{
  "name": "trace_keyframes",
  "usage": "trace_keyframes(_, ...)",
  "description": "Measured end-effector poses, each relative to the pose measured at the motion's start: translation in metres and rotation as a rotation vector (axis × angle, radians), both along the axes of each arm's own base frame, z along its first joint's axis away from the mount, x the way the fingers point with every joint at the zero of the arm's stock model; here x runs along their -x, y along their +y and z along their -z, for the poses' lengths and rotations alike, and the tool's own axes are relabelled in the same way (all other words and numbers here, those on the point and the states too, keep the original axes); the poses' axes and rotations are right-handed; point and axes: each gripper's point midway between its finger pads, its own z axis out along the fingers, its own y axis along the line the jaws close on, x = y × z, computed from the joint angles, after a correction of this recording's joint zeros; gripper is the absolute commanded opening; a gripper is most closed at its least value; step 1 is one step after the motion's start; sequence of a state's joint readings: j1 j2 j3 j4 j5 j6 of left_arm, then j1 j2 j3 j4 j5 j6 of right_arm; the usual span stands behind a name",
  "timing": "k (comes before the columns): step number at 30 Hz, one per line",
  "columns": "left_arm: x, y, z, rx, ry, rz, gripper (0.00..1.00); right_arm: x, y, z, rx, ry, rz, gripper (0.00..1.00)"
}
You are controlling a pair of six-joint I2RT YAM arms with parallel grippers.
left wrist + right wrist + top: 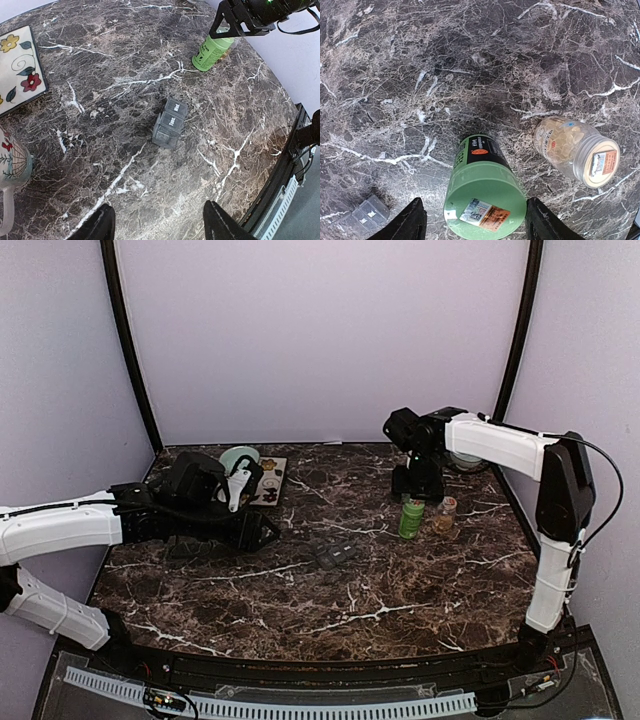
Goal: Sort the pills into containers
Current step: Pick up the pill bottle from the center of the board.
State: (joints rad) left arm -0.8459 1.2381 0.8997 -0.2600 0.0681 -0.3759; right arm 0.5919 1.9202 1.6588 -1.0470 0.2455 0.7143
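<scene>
The containers (335, 553) are a small dark grey strip of joined lidded compartments (170, 122) lying mid-table, also seen at the lower left corner of the right wrist view (367, 215). The pills (562, 142) are tan-yellow pieces inside a small clear jar (445, 512) with a white lid. Beside it stands a green bottle (485, 200). My right gripper (477, 225) is open and hangs over the bottle's lid, one finger on each side and a small gap on the left. My left gripper (159, 227) is open and empty above bare marble, short of the containers.
A flowered plate (268, 480), a white mug (240, 483) and a pale teal bowl (240, 457) sit at the back left, near my left arm. The green bottle (411, 517) stands left of the jar. The table's right edge (280, 170) runs close by.
</scene>
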Motion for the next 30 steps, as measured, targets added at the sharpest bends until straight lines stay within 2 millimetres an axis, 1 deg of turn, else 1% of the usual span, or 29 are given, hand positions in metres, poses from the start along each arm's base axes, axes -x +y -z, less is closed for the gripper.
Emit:
trace_keyframes(13,0.0001,-0.0002,-0.0001,0.001,0.001,0.001,0.63,0.0002,0.0015,0.0073,-0.006,0.022,-0.003,0.64)
trace_keyframes(24,0.0002,-0.0003,-0.0002,0.002,0.001,0.001,0.63,0.0,0.0014,0.0077,-0.008,0.024,-0.005,0.51)
trace_keyframes(27,0.0003,-0.0004,-0.0002,0.002,0.002,0.002,0.63,-0.0004,0.0012,0.0076,-0.008,0.023,-0.004,0.42)
trace_keyframes(29,0.0003,-0.0004,-0.0002,0.002,0.002,0.002,0.63,-0.0006,0.001,0.0078,-0.008,0.023,-0.006,0.31)
trace_keyframes(30,0.0004,-0.0005,-0.0002,0.003,0.002,0.002,0.63,-0.0007,0.001,0.0079,-0.008,0.023,-0.007,0.24)
